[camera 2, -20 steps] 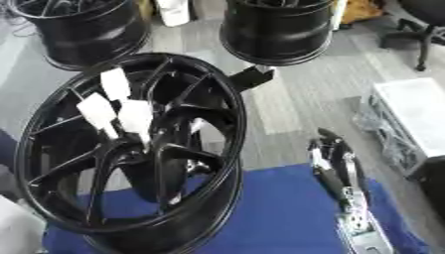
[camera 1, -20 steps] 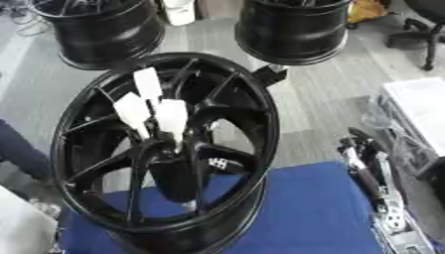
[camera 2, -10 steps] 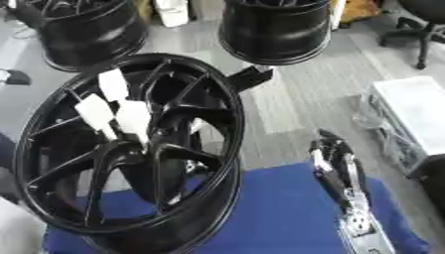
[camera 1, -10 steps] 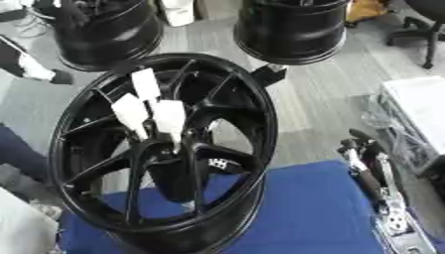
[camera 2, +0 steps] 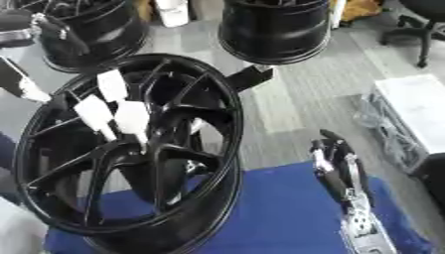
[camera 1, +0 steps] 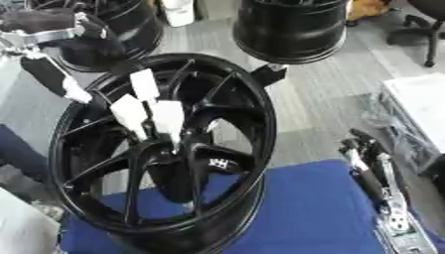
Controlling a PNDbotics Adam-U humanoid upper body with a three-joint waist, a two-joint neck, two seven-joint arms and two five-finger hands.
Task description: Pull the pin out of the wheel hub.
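A black wheel hub [camera 1: 260, 106] stands tilted on a blue cloth [camera 1: 304, 208], its open face toward me. Three flat white pins [camera 1: 168, 116] stick up from its centre, side by side. My left hand [camera 1: 54, 74] reaches in from the upper left with its fingers straight. One white-tipped finger hovers above the hub's upper left rim, a short way from the pins. My right hand [camera 2: 334, 163] rests open at the lower right, fingers up, away from the hub.
Two more black wheels [camera 1: 291, 27] [camera 1: 130, 25] stand on the grey floor behind the hub. A white crate [camera 1: 421, 106] is at the right edge and an office chair [camera 1: 426, 25] at the far right.
My left arm has come in from the upper left and moved down and right to above the hub's rim. The hub, pins and right hand have kept their places.
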